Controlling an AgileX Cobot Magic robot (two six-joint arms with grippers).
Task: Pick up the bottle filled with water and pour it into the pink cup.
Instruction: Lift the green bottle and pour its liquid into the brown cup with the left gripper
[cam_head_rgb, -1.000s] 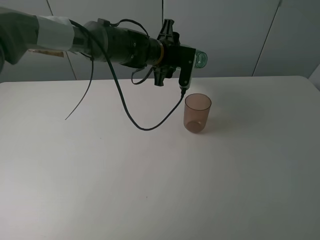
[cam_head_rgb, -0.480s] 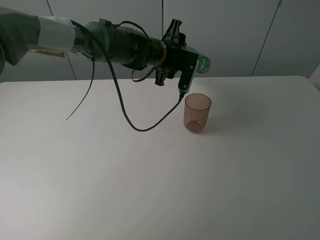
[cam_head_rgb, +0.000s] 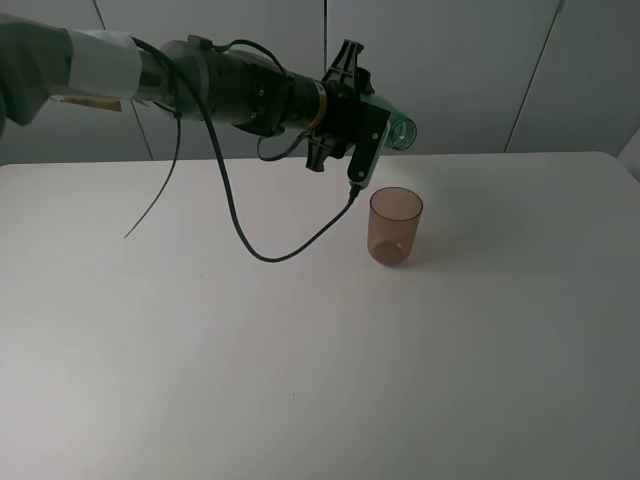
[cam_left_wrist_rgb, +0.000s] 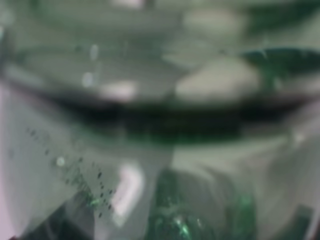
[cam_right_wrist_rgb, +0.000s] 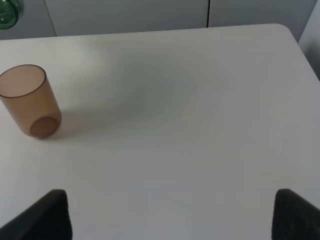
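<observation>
My left gripper (cam_head_rgb: 372, 128) is shut on the green-tinted bottle (cam_head_rgb: 400, 131) and holds it nearly level in the air. The open neck points right, above and just behind the pink cup (cam_head_rgb: 395, 226). The cup stands upright on the white table (cam_head_rgb: 300, 380); I see no water stream. In the left wrist view the bottle (cam_left_wrist_rgb: 160, 120) fills the picture as a green blur. The right wrist view shows the cup (cam_right_wrist_rgb: 29, 100) and the bottle's mouth (cam_right_wrist_rgb: 8, 12) at the far side. My right gripper (cam_right_wrist_rgb: 170, 220) is open and empty, well away from the cup.
A black cable (cam_head_rgb: 290, 250) hangs from the left arm and loops down close to the table, left of the cup. The table's far edge (cam_head_rgb: 500, 153) meets grey wall panels just behind the cup.
The left wrist has rolled a little and the bottle's mouth has dropped slightly toward the cup. The cup and the right gripper have not moved.
</observation>
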